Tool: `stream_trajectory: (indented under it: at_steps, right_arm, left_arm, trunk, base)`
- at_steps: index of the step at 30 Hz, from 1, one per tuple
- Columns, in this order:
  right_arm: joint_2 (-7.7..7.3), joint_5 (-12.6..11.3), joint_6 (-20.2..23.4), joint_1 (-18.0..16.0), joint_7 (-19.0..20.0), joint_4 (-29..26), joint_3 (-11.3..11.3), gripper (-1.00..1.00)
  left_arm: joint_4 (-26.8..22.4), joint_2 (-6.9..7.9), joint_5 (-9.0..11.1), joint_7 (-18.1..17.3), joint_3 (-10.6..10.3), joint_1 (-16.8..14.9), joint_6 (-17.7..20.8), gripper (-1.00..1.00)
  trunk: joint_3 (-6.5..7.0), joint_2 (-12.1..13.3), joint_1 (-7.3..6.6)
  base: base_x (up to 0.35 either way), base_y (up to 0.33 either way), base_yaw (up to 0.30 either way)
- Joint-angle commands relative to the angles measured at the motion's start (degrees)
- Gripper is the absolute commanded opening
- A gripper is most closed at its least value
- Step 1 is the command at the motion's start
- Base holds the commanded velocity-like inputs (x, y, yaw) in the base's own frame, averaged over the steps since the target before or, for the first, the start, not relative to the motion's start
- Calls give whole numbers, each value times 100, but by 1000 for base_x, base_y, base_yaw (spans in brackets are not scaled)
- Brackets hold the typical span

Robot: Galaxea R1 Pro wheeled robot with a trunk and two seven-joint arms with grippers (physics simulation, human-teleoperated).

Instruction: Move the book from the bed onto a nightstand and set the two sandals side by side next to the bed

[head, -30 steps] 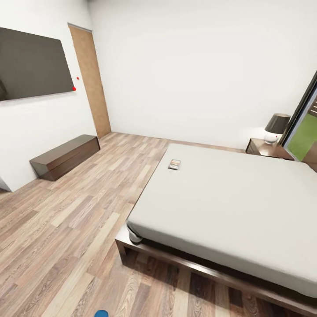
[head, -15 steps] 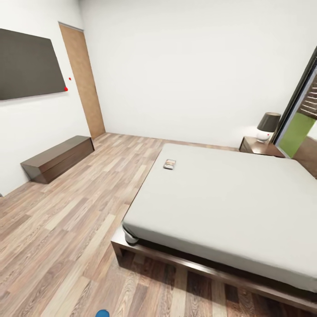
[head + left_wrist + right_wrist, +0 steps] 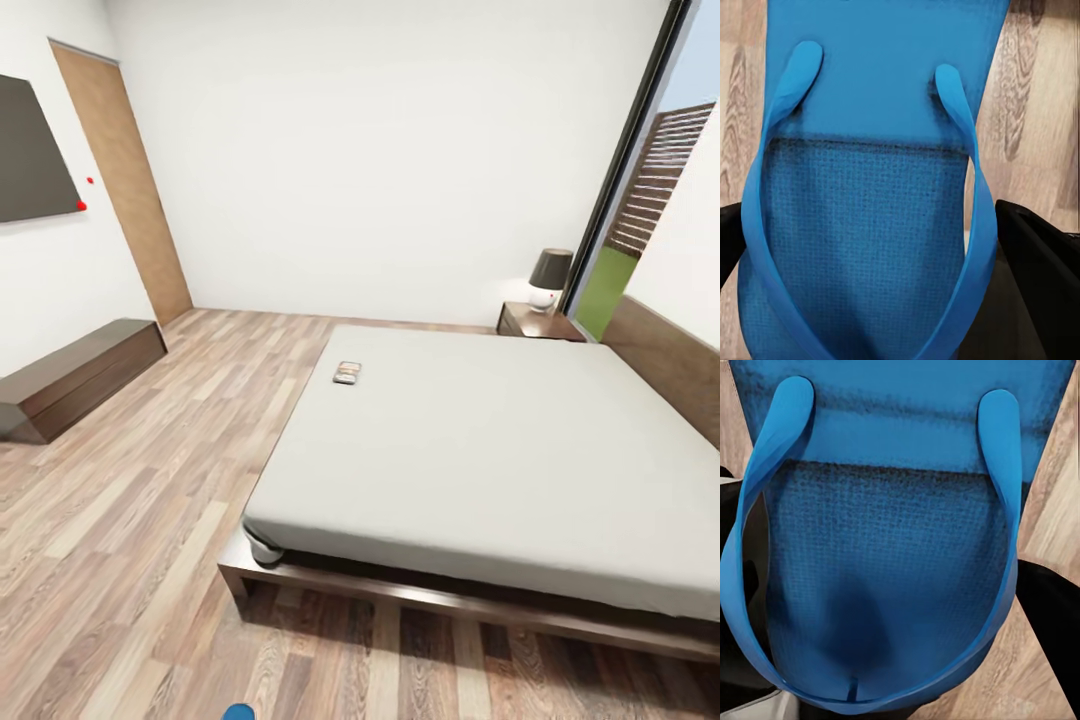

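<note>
2 claws each clamp a blue sandal (image 3: pixel 870 187), soles cut off.

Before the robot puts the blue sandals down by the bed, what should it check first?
1. Left gripper holding a blue sandal: ok, dark fingers flank the sole.
2. Right gripper holding the other sandal: ok, it sits between dark fingers.
3. Floor beside the bed free for both sandals: ok, bare planks.
4. Book on the mattress: ok, near its left edge.
5. Nightstand top free for the book: cannot tell, a lamp stands there.
</note>
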Motion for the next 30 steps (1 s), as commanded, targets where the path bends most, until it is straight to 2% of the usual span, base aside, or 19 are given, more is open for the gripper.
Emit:
stream_trajectory:
  at_steps: [1, 15, 30]
  right_arm:
    - [0, 54, 29, -2, 17, -16, -1, -100]
    - [14, 52, 29, -2, 17, -31, -12, -100]
    - [25, 52, 29, -2, 17, -19, 3, -100]
  left_arm:
    - [0, -3, -71, 35, 29, -1, -13, -100]
    - [0, 15, -65, -18, 29, -2, -13, -100]
    - [0, -7, -50, -44, 29, -4, 141, -100]
  trunk:
    - [-11, -11, 3]
    - [-11, -11, 3]
    - [-11, -11, 3]
  base:
    - [0, 0, -269]
    - [0, 0, -215]
    - [0, 0, -21]
